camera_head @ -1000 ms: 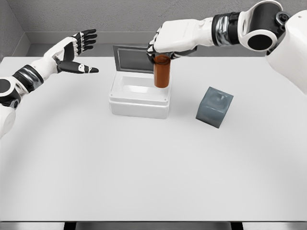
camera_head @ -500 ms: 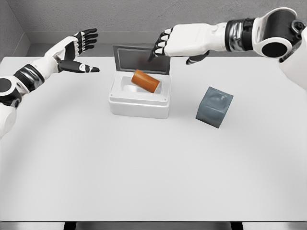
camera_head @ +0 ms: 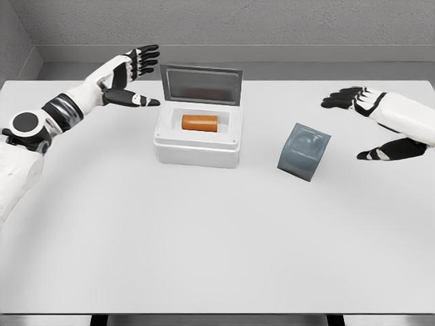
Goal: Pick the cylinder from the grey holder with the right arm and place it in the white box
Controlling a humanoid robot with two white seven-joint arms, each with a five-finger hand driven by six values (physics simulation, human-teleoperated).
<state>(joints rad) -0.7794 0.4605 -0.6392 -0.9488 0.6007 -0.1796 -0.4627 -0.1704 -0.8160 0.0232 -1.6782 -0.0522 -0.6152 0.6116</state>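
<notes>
The orange cylinder (camera_head: 199,123) lies on its side inside the white box (camera_head: 198,147), whose grey-lined lid (camera_head: 201,84) stands open at the back. The grey holder (camera_head: 304,151) sits tilted on the table to the right of the box, with nothing in it. My right hand (camera_head: 363,125) hovers open to the right of the holder, fingers spread and holding nothing. My left hand (camera_head: 139,76) is open too, raised just left of the lid.
The white table (camera_head: 204,238) stretches wide in front of the box and holder. A grey wall (camera_head: 272,27) runs behind the table's far edge.
The cylinder dropped from my right hand into the box and settled flat. My right hand opened and pulled back to the right past the holder. My left hand shifted right toward the lid.
</notes>
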